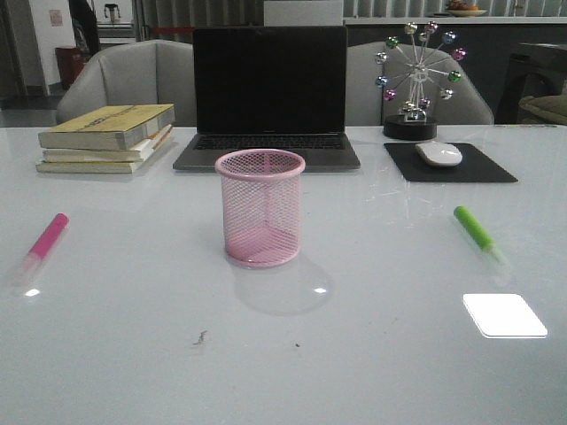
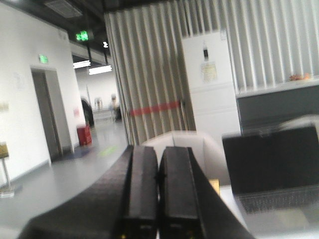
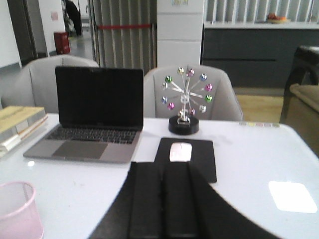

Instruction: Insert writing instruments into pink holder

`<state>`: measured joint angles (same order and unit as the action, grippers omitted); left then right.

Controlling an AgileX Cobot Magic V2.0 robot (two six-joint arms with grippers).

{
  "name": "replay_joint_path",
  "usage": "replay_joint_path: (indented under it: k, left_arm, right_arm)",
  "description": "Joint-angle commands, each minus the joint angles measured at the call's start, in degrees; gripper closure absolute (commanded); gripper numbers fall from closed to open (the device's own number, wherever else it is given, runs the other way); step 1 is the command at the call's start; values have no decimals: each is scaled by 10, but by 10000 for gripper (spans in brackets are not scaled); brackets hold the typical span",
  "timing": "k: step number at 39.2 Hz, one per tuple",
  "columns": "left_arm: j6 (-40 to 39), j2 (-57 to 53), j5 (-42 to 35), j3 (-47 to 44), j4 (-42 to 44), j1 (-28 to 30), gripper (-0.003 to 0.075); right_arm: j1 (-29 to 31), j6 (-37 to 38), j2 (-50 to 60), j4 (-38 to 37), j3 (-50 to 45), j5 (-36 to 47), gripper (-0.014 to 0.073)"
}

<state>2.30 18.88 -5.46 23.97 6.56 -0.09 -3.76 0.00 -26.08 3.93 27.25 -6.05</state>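
My left hand (image 2: 158, 199) is shut tight with nothing in it, and my right hand (image 3: 164, 204) is shut and empty too. Both are up off the desk (image 1: 283, 354).

The pink cup (image 1: 260, 208) stands upright in the middle of the desk, in front of the laptop (image 1: 268, 93). It is empty. The pink marker (image 1: 42, 243) lies flat on my left side, well apart from the cup. The green marker (image 1: 476, 230) lies flat on my right side, also well apart.

I think the markers are light and stiff, with smooth plastic that could slip. I would hold each one around its fat colored middle, not on the clear cap end. The cup is thin wire mesh and looks light, so a bump on the rim could tip it or push it along.

The desk is white, shiny and smooth, with bright light spots on it. Things may slide on it easily. At the back are some books (image 1: 106, 137), a mouse (image 1: 438, 154) on a black pad, and a little wheel toy (image 1: 416, 75). Behind the desk are gray chairs and a big room.
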Motion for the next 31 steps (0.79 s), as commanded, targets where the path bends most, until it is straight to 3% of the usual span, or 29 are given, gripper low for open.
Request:
replay_joint_path:
  k: [1, 20, 25, 31]
  left_arm:
    - [-7, 52, -21, 20, -2, -4, 629]
    - [-7, 226, -19, 20, -10, -4, 623]
    - [-7, 230, -19, 20, -10, -4, 529]
    - [-7, 230, -19, 20, -10, -4, 384]
  right_arm:
    - [2, 0, -44, -3, 22, 42, 543]
    - [2, 0, -164, -3, 22, 38, 543]
    - [2, 0, -189, -3, 22, 34, 520]
    - [2, 0, -197, -3, 22, 24, 326]
